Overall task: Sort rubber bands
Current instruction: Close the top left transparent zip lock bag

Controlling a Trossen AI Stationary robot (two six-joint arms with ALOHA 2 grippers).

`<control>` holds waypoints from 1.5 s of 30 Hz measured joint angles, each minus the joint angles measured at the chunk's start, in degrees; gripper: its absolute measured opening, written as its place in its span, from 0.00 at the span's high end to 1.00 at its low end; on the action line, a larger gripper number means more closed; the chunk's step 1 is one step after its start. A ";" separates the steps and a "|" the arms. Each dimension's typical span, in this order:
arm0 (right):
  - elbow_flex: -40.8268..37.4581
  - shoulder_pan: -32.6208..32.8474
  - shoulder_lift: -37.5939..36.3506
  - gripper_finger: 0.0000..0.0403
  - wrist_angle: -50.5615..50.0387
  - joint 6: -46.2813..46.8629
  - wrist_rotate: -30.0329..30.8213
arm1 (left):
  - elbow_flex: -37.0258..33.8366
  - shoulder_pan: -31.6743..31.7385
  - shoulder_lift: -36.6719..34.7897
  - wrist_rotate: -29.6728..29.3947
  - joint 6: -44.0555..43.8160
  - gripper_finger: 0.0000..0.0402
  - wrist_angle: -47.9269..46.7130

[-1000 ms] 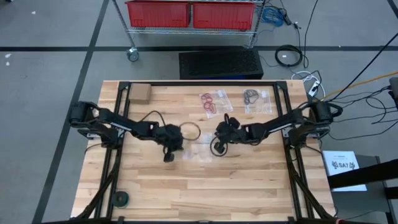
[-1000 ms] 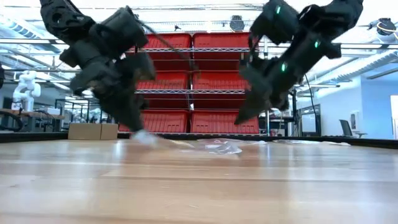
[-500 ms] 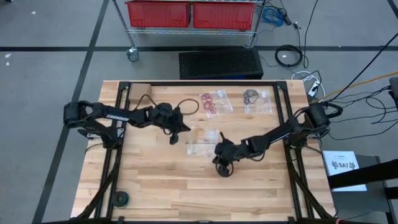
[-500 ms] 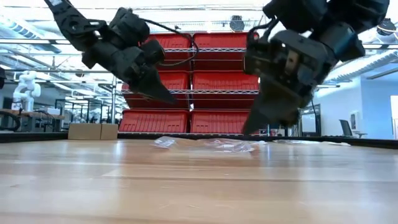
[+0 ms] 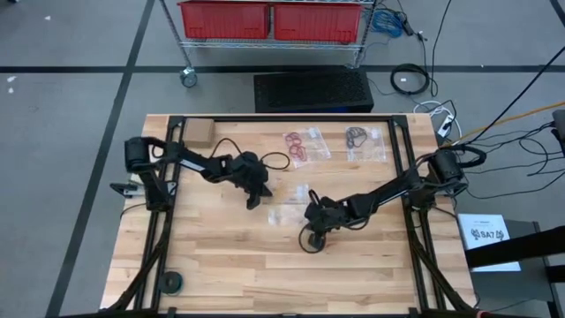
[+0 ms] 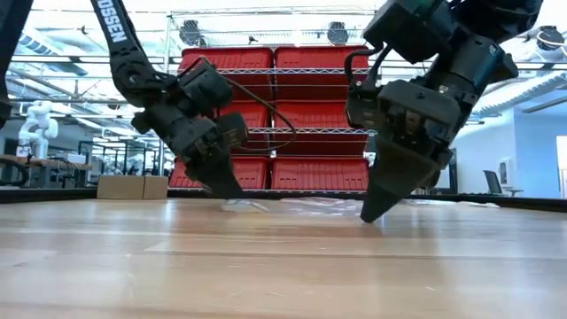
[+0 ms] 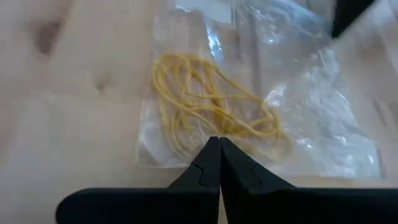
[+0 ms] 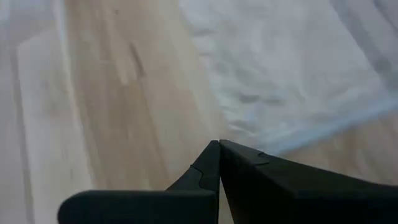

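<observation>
**A:** Surface and room?

**B:** Pale wooden slatted table (image 5: 229, 265) in a black frame, grey floor around it. Wire shelving cart with red plastic bins (image 5: 269, 19) stood behind the table, black cables (image 5: 410, 79) lay on the floor to the right. Small cardboard box (image 5: 199, 132) sat at the far left corner of the table.

**A:** Bands?

**B:** Thin tan-yellow rubber bands (image 7: 205, 115) lay tangled inside a crumpled clear plastic bag (image 7: 311, 118) mid-table. Red-orange rubber bands (image 5: 298, 147) and dark rubber bands (image 5: 357, 137) sat in two more clear bags nearer the far edge.

**A:** Grippers?

**B:** Left gripper (image 5: 254, 200) had its fingers pressed together, tips right at the edge of the yellow-band bag, nothing pinched. Right gripper (image 5: 311, 240) also had its fingers pressed together, tip low over bare wood beside the bag, empty.

**A:** Anything unclear?

**B:** Right wrist view was blurred; the plastic there was just a pale smear. Couldn't tell whether either tip touched the table.
</observation>
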 joint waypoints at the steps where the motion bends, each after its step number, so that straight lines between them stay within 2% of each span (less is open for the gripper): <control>1: 0.53 0.02 -0.02 1.00 -1.76 0.37 0.90 | 0.04 -0.38 0.08 0.64 -0.24 0.99 -0.87; 12: 4.28 -1.70 -1.77 1.00 -21.32 4.08 8.79 | 0.04 -8.75 -4.20 2.89 -7.71 0.99 -8.54; 15: 4.05 -2.20 -4.65 1.00 -27.19 2.69 10.38 | 0.04 -12.76 -6.24 3.51 -8.87 0.99 -8.39; 19: 4.23 -2.65 -10.80 1.00 -31.51 -0.27 9.61 | 0.04 -17.08 -10.62 4.32 -5.73 0.99 -8.57; 22: 4.18 -3.17 -15.01 1.00 -28.41 -3.84 8.40 | 0.04 -18.41 -15.22 1.99 -1.39 0.99 -11.37; 27: 4.27 -6.08 -15.31 1.00 -20.99 -7.79 5.07 | -5.50 -15.91 -23.17 -10.20 3.65 0.99 -12.57; 29: 4.27 -7.92 -13.58 1.00 -19.10 -9.00 4.47 | -10.15 -13.17 -25.86 -10.07 3.01 0.99 -8.06; 33: 4.27 -11.98 -9.36 1.00 -12.55 -9.98 2.06 | -19.70 -8.30 -28.11 -5.75 -3.16 0.99 8.40; 36: 4.27 -14.18 -6.68 0.98 -8.25 -10.39 2.04 | -22.98 -6.27 -28.18 -2.04 -7.21 0.99 15.81; 45: 4.27 -18.19 2.00 0.71 -0.08 -6.57 2.04 | -22.96 -5.35 -28.18 -1.30 -7.60 0.94 17.65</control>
